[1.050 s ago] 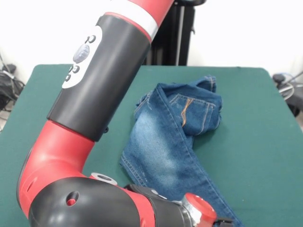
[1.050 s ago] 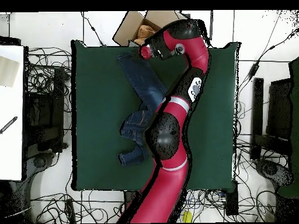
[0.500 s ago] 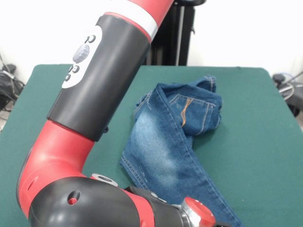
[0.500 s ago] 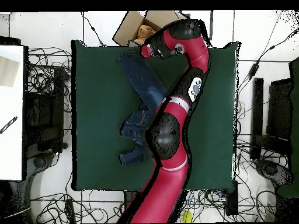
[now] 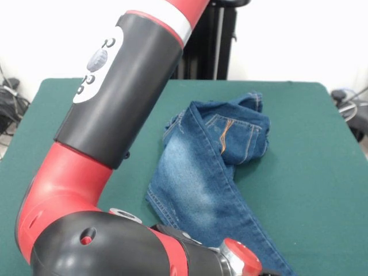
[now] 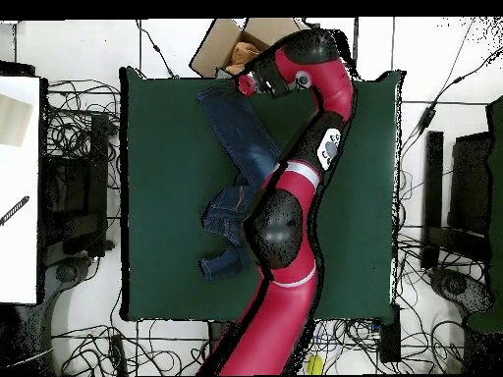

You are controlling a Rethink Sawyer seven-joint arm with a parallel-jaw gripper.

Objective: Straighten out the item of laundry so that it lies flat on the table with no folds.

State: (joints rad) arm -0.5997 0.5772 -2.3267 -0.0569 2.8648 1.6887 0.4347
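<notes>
- The jeans [image 5: 207, 172] lie on the green table [image 5: 310, 172], right of centre in the front view, not flat.
- One leg runs straight from the bunched far part down to the near edge, where its hem reaches the bottom of the front view beside the arm's wrist.
- The far part is folded over itself, with a back pocket and orange stitching facing up; it sits a little short of the table's far edge.
- In the overhead view the jeans [image 6: 236, 157] stretch from the table's top edge down past the middle, and a second bunched piece curls off near the arm's elbow.
- The arm [image 5: 109, 115] fills the left side of the front view, bending low over the near left of the table.
- The gripper [image 6: 246, 84] shows mainly in the overhead view, at the hem of the straight leg close to the table's edge; I cannot tell how far it is open or whether it has hold of the cloth.
- Open cloth lies to the right of the jeans in the front view, right out to the right edge, and along the far edge.
- A cardboard box [image 6: 231, 44] sits just off the table edge nearest the gripper, with cables [image 6: 83, 128] on the floor around the table.
</notes>
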